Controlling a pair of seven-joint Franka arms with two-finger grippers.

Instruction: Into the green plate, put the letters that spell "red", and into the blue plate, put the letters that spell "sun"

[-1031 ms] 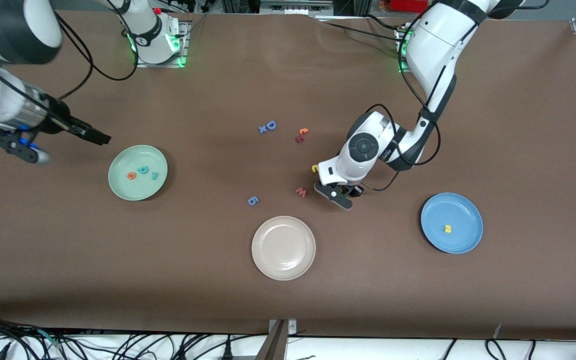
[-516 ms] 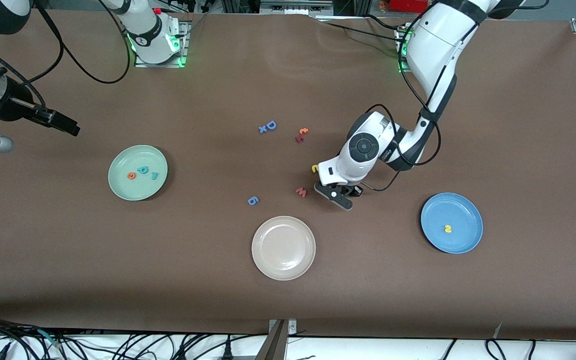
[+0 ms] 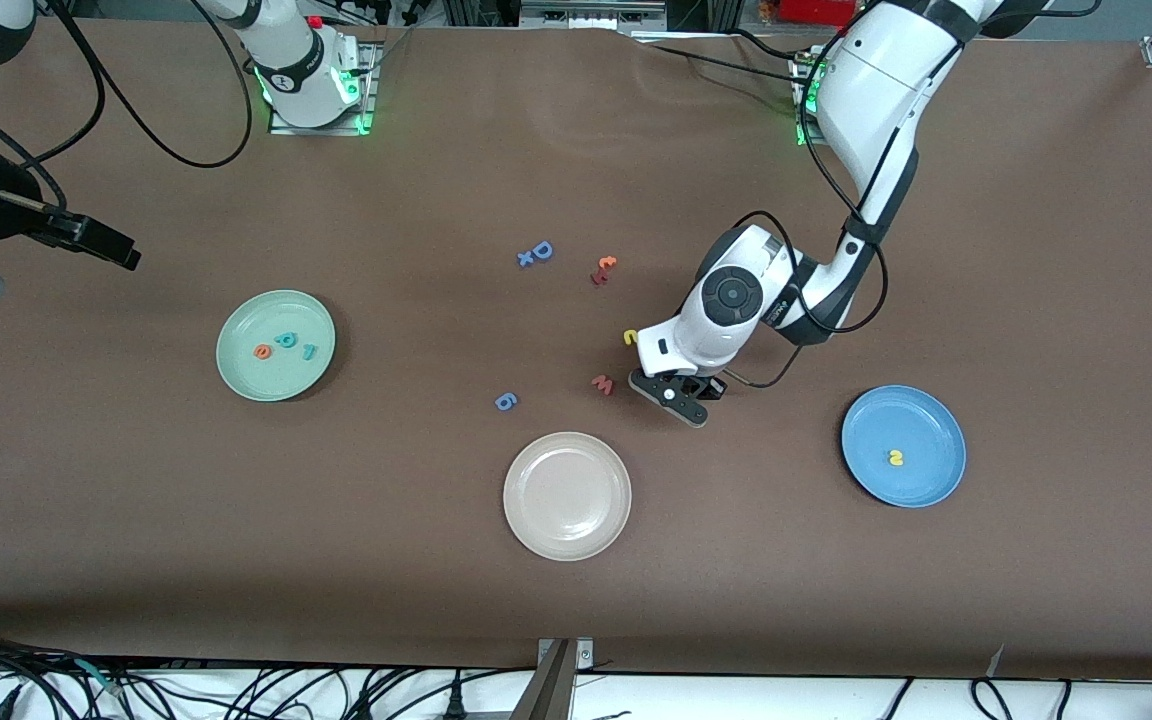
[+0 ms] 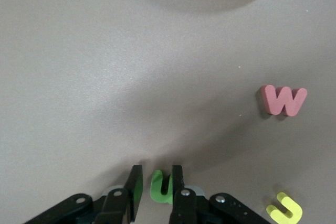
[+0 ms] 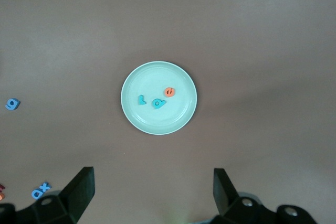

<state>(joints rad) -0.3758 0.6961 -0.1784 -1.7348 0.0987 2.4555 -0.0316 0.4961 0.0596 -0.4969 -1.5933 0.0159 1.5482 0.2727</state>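
Closing on the green "n" [image 4: 161, 187], left fingers [image 4: 135, 187] half hide it.

I see my left gripper [image 4: 156, 190] down at mid-table, closing on the green "n" [image 4: 161, 187], hemmed in by the pink "w" [image 3: 603, 384] and yellow "u" [image 3: 629, 337] just beside it. Bare cloth runs from there to the blue plate [image 3: 926, 485]. My right gripper [image 5: 152, 192] waits high by the green plate [image 3: 241, 375], jaws wide
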